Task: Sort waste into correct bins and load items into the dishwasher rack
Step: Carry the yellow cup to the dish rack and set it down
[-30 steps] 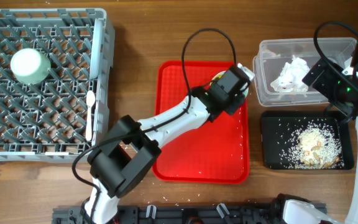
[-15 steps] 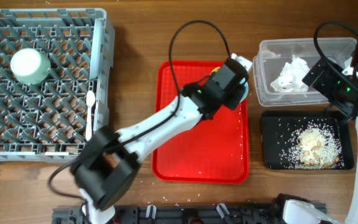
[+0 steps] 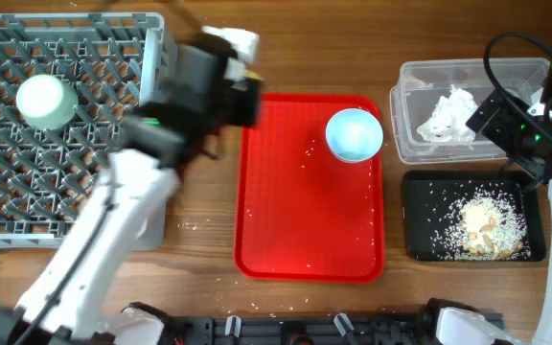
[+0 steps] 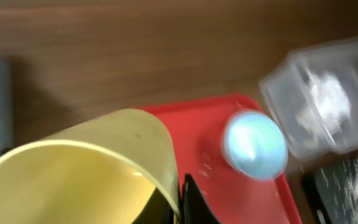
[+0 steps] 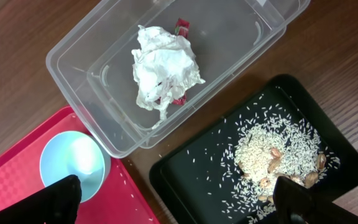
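1. Fingers (image 4: 190,202) of the left gripper (image 4: 178,208) are clamped on the wall of the yellow cup (image 4: 92,168). One finger is outside the wall. The other looks to be inside and is mostly hidden. The cup mouth faces the wrist camera.
2. Overhead, the left arm (image 3: 113,220) is badly motion-blurred. Its fingers sit over the gap between the right edge of the grey dishwasher rack (image 3: 65,182) and the top-left corner of the red tray (image 3: 305,220). The cup is hard to make out in that view.
3. To one side of the left fingers, well apart, a pale blue bowl (image 3: 355,134) sits in the red tray's corner. A few loose rice grains dot the tray.
4. To the other side, well apart, a pale green bowl (image 3: 46,101) rests in the rack grid.
5. The right gripper (image 5: 182,202) has its fingers (image 5: 61,199) spread wide with nothing between them.
6. Ahead of the right fingers is the clear tub (image 5: 73,59). It holds the crumpled white tissue (image 5: 163,68), and the red wrapper (image 5: 182,26) peeks out from behind the tissue.
7. Below and between the right fingers lies the black tray (image 5: 185,180). The rice and food scraps (image 5: 269,155) are heaped nearer one finger, with stray grains scattered around the heap.
8. The pale blue bowl is just beside the other right finger, close to the tub's corner. Whether bowl and tub touch cannot be told.
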Robot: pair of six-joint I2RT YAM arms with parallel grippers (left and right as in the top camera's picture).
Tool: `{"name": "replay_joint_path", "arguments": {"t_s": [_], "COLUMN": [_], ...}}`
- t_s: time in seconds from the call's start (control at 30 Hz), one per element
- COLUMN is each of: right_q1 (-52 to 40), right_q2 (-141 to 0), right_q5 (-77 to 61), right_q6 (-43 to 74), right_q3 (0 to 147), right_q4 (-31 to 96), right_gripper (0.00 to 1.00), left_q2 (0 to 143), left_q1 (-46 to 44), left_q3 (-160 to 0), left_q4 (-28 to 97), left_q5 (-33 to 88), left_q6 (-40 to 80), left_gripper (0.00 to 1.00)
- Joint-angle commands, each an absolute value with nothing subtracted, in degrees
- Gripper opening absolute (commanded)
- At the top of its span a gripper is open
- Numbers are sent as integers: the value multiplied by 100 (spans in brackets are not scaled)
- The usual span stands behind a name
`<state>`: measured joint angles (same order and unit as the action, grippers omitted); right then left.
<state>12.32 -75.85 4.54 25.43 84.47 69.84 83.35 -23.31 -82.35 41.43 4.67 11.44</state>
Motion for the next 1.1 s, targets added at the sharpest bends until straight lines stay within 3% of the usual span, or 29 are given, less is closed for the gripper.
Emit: {"name": "replay_joint_path", "arguments": {"t_s": [0.0,0.1,0.33,0.87,1.07], "right_q1": [1234,1234,1234,1234,1234], "right_q2": [-7555,-7553,-7555,-7555,-7555], "right_q5": [423,423,423,423,423], "right_q6": [2565,2565,2565,2567,2565], "right_q3": [8510,8510,8510,8510,8510], "right_q4": [6969,6971,6969,6969,6969], "right_gripper": [100,100,100,100,100], "left_q2": [7948,8012,8451,9734,10243], "left_q1": [-652,602,2499,4471,4716], "left_q3": [-8252,-8250,-8235,-8154,-7861], "left_q4": [4429,4797,5391,4995,4176], "left_q5": [2858,4084,4633,5795,6989], "left_q6": [1402,1398,1396,1393,1396], "left_gripper": [4,4,4,4,4]}}
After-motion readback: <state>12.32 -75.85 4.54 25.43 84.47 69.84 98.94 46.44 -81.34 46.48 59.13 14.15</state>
